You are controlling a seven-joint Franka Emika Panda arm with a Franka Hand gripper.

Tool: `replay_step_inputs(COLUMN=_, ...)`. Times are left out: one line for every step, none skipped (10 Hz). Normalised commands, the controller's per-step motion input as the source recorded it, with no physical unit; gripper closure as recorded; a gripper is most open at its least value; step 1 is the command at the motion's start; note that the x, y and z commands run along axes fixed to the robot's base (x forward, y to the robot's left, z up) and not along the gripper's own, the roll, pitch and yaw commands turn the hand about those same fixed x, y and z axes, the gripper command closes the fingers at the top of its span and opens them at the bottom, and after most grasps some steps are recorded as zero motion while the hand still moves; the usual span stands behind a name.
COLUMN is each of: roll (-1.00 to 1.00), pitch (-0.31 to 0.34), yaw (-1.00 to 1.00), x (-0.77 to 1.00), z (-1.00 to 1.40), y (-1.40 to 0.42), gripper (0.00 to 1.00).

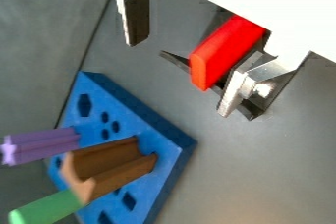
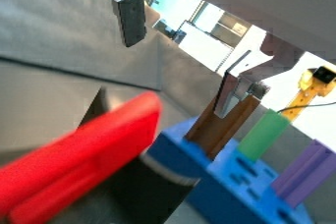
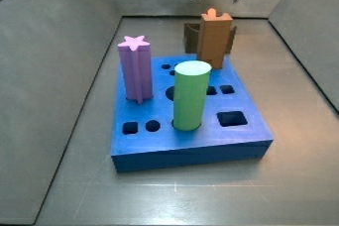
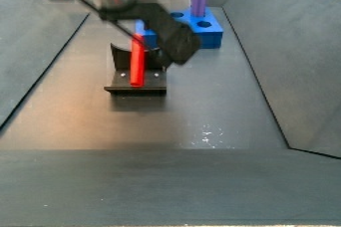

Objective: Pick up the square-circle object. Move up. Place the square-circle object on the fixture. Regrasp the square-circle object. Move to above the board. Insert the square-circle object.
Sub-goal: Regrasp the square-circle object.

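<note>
Gripper hovers above the fixture, jaws spread and holding nothing; the silver fingers straddle empty air in both wrist views. Square-circle object leans at a slant on the fixture, directly beneath the tool, long axis tilted, apart from both pads. Judgement: regrasp requires a straight descent. Board lies just beyond, carrying the purple peg and green cylinder; neither obstructs.

We log the square-circle object bright red, the fixture dark brown, the board blue, star peg purple, cylinder green, and the pincer fingers silver above the grey floor.
</note>
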Motion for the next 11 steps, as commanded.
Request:
replay_step_inputs(roll=0.02, pitch=0.036, yaw=0.03, x=-0.04, z=0.79, y=0.01, gripper=0.0)
replay_step_inputs(roll=0.02, pitch=0.045, yaw=0.02, x=-0.04, z=0.6, y=0.01, gripper=0.0)
replay_step_inputs(roll=0.02, pitch=0.052, yaw=0.02, x=-0.04, z=0.47, y=0.01, gripper=0.0)
replay_step_inputs(roll=1.0, pitch=0.065, yaw=0.01, x=-0.1, z=0.4, y=-0.71, gripper=0.0)
replay_step_inputs(roll=1.0, pitch=0.065, yaw=0.01, x=-0.09, z=0.31, y=-0.71, gripper=0.0)
replay_step_inputs(roll=1.0, pitch=0.053, yaw=0.01, x=-0.09, z=0.19, y=-0.55, gripper=0.0)
replay_step_inputs(roll=1.0, pitch=0.047, yaw=0.01, x=-0.09, z=0.1, y=-0.39, gripper=0.0)
replay_step_inputs(roll=1.0, pitch=0.044, yaw=0.01, x=-0.06, z=0.03, y=-0.15, gripper=0.0)
replay_step_inputs(roll=1.0, pitch=0.045, yaw=0.01, x=-0.03, z=0.02, y=-0.05, gripper=0.0)
replay_step_inputs(roll=1.0, pitch=0.045, yaw=0.01, x=-0.01, z=0.01, y=-0.05, gripper=0.0)
replay_step_inputs(roll=1.0, pitch=0.043, yaw=0.01, x=-0.01, z=0.01, y=-0.04, gripper=0.0)
